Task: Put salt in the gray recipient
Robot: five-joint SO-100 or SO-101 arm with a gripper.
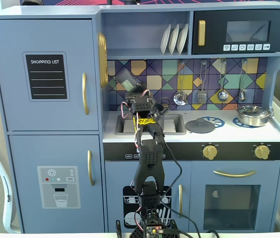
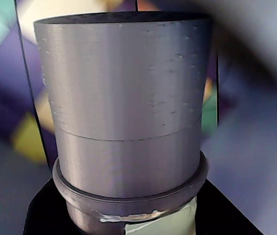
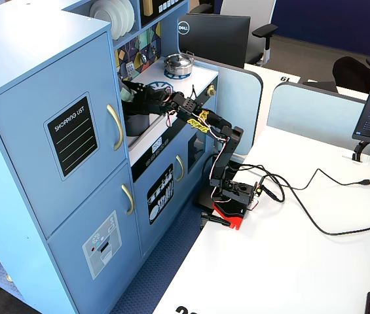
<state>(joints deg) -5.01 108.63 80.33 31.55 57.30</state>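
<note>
My gripper point(image 1: 131, 88) is shut on a grey cylindrical salt shaker point(image 1: 127, 80) and holds it tilted above the left part of the toy kitchen's sink point(image 1: 172, 125), in front of the tiled back wall. In the wrist view the shaker point(image 2: 128, 107) fills the frame, with its ringed end sitting between the black jaws of the gripper point(image 2: 133, 218). The grey metal pot point(image 1: 252, 115) stands on the right burner of the stove, well to the right of the gripper. In the side fixed view the gripper point(image 3: 129, 95) reaches into the counter recess, and the pot point(image 3: 178, 64) sits beyond it.
A flat grey lid point(image 1: 199, 126) lies on the left burner between sink and pot. Ladles and utensils point(image 1: 222, 94) hang on the back wall. Plates point(image 1: 174, 38) stand on the shelf above. The arm's base and cables point(image 3: 234, 196) sit on the white table.
</note>
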